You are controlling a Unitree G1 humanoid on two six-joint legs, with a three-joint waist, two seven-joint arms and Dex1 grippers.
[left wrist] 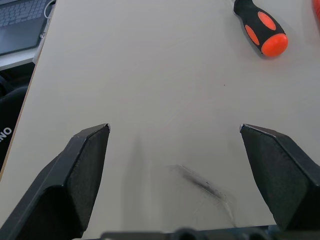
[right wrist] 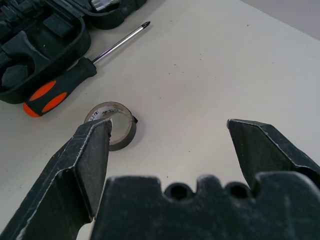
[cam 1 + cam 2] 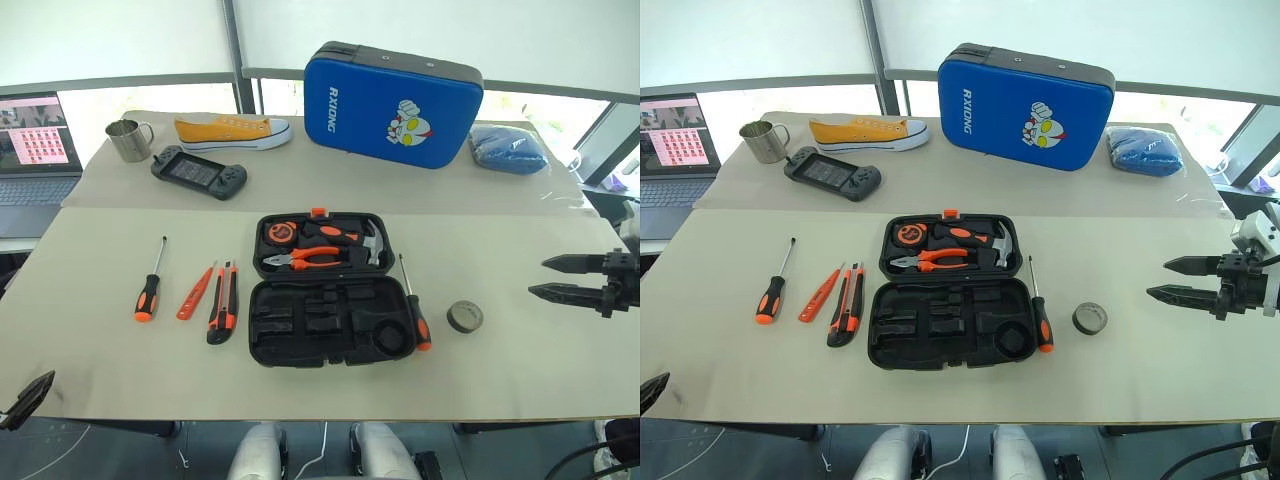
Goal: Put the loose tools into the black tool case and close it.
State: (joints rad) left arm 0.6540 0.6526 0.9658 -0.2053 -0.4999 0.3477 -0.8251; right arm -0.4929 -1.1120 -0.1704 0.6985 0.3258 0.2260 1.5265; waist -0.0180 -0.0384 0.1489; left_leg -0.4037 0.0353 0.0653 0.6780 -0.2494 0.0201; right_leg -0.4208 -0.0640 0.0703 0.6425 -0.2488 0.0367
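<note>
Black tool case [image 3: 330, 288] lies open mid-worktop [image 3: 520, 370], pliers [image 3: 305, 259] and hammer [image 3: 365, 240] in lid half. One screwdriver [image 3: 414, 305] just beside case's right edge, tape roll [image 3: 465, 316] near it. Second screwdriver [image 3: 149, 285], orange pen-like tool [image 3: 196, 292], utility knife [image 3: 223, 303] in row left of case. My right tool [image 3: 552, 279] spread wide, empty, over right worktop; my left tool [image 1: 175, 131] spread wide, empty, at near-left corner.

1. I see the case [image 3: 325, 305] open at the middle of the table [image 3: 520, 370].
2. Left of it lie a screwdriver [image 3: 150, 285], the pen tool [image 3: 196, 292] and the knife [image 3: 223, 303].
3. A second screwdriver [image 3: 414, 306] lies just right of the case, with the tape roll [image 3: 464, 316] further right.
</note>
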